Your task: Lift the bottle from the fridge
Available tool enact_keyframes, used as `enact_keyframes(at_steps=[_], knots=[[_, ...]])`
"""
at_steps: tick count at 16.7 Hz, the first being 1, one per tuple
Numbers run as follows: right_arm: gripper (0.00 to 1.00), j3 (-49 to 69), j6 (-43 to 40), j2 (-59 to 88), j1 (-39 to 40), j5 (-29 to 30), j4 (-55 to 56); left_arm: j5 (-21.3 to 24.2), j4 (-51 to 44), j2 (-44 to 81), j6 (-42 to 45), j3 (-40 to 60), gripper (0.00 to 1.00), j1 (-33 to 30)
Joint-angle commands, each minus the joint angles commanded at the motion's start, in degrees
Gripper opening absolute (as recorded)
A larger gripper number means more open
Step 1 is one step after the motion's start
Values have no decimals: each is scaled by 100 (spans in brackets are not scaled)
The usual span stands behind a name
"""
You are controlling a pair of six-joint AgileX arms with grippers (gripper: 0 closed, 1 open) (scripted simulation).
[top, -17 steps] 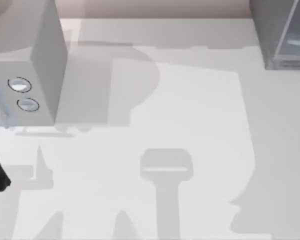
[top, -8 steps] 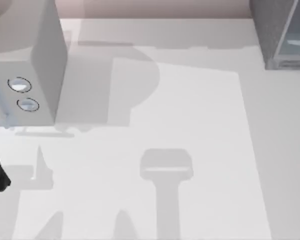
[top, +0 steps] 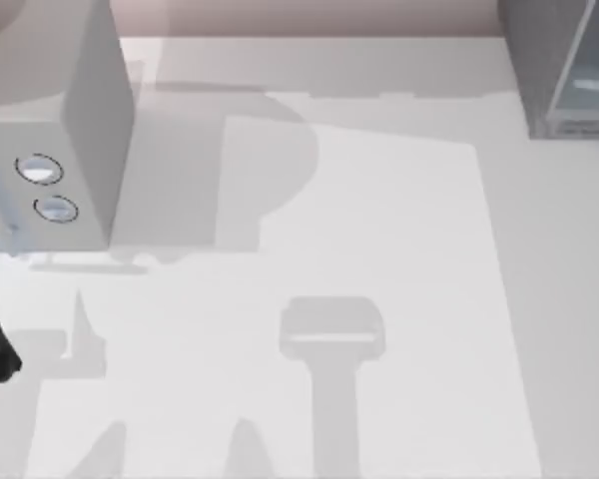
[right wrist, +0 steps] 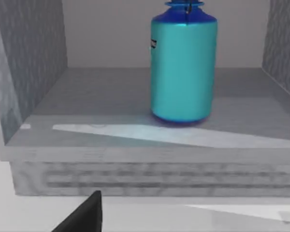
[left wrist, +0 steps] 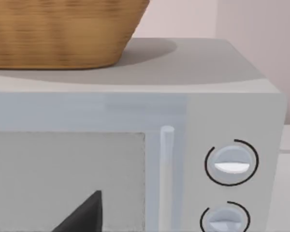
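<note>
Shadow at the table's [top: 379,200] right has withdrawn; the rigid, smooth, likely slippery bottle [right wrist: 183,67] stands upright in the fridge [right wrist: 34,63], best gripped mid-body, tool state untellable.

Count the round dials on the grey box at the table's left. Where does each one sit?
2. On the box's front face, near its right edge, the upper dial sits directly above the lower dial. The top view shows the same pair.
</note>
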Motion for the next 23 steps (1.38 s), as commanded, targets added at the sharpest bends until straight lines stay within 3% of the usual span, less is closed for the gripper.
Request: enact_keyframes(at_steps=[12,23], knots=[[100,4329,-46,2138,1191,1292,-2105,0,0,0,0,0,100,0],[100,5044,-54,2489,1407,1517,-2591,0,0,0,0,0,100,0]])
